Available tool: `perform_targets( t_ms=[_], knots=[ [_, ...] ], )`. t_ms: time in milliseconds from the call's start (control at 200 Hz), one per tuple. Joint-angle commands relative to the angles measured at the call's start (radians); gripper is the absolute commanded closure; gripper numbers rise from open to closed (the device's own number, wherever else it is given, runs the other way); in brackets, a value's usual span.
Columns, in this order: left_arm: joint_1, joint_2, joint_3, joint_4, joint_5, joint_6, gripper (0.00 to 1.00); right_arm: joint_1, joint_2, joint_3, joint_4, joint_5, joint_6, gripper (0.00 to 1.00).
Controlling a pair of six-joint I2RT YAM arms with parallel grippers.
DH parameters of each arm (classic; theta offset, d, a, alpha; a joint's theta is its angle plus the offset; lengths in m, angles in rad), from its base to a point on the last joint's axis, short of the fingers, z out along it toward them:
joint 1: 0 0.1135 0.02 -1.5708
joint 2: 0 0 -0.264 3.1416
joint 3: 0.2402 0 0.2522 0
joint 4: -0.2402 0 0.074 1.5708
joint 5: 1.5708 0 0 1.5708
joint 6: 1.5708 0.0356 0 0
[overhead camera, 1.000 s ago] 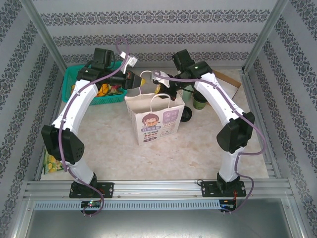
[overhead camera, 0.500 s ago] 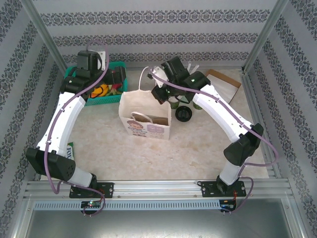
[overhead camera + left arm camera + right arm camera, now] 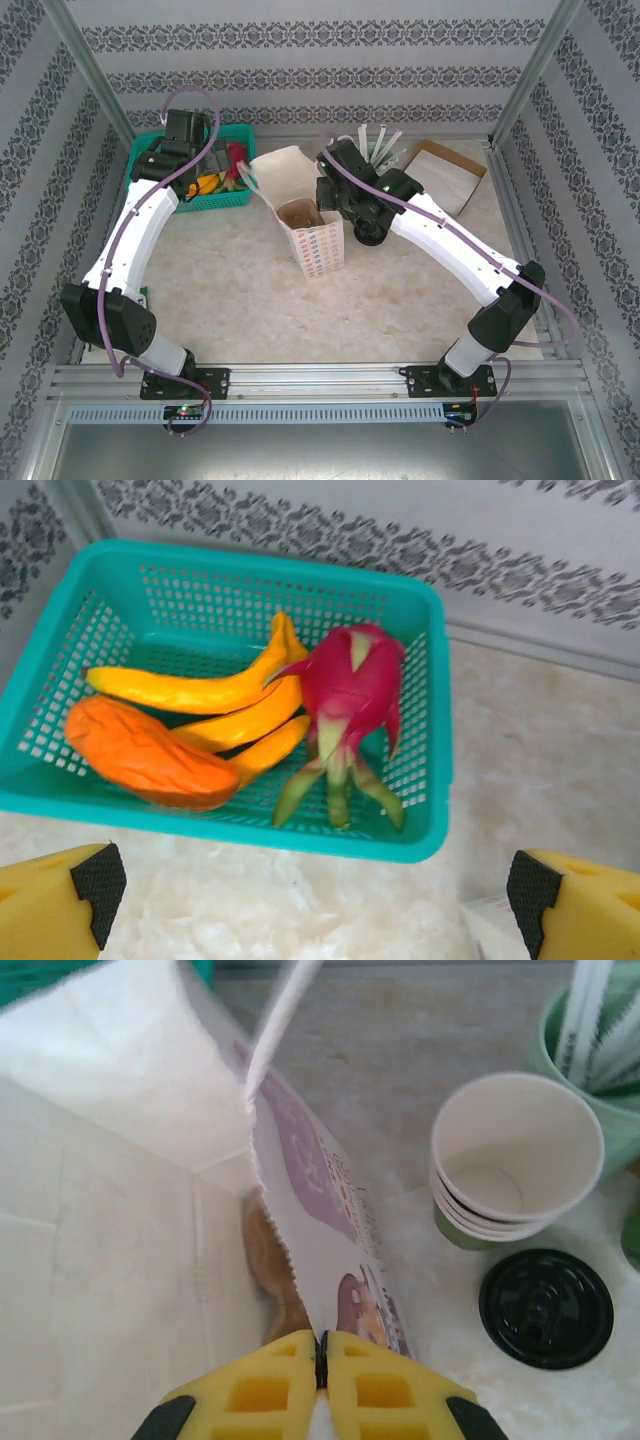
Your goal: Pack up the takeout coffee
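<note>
Plainly upright takeout coffee (image 3: 545,1308), axis vertical

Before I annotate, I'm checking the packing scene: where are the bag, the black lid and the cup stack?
Bag (image 3: 320,1210), right wrist view, printed side wall.
Black lid (image 3: 546,1308), right wrist view, its centre.
Cup stack (image 3: 490,1175), right wrist view, inside the top cup.

The top camera looked down from above the near edge over the whole table (image 3: 230,290). The left wrist camera faced down, close over the teal basket (image 3: 250,590) at the far left corner. The right wrist camera sat closer still, over the paper bag (image 3: 120,1110) mid-table. The top view shared both.
</note>
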Motion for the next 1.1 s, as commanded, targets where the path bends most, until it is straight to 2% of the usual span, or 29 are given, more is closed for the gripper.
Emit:
perform_targets(
  t_ms=[0,180,340,515,749,824,1099],
  knots=[
    [0.012,-0.009,-0.03,-0.052,-0.039,-0.045,0.0,0.013,-0.03,-0.089,0.081,0.077,0.141,1.0],
    [0.013,0.02,-0.03,-0.085,0.057,-0.056,0.0,0.011,-0.018,-0.081,0.09,0.05,0.106,1.0],
    [0.012,0.044,-0.008,-0.13,0.063,-0.048,0.0,0.009,-0.037,-0.084,0.114,0.012,0.095,1.0],
    [0.011,0.043,-0.01,-0.089,0.131,-0.059,0.0,0.011,-0.018,-0.055,0.116,-0.042,0.15,1.0],
    [0.01,0.097,0.016,-0.113,0.226,-0.049,0.0,0.02,0.027,0.031,0.025,0.005,0.203,1.0],
    [0.012,0.108,0.012,-0.111,0.261,-0.051,0.0,0.031,0.035,0.047,0.019,0.036,0.202,0.95],
    [0.009,0.118,-0.014,-0.108,0.3,-0.069,0.0,0.035,0.051,0.062,-0.011,0.067,0.194,0.89]
  ],
)
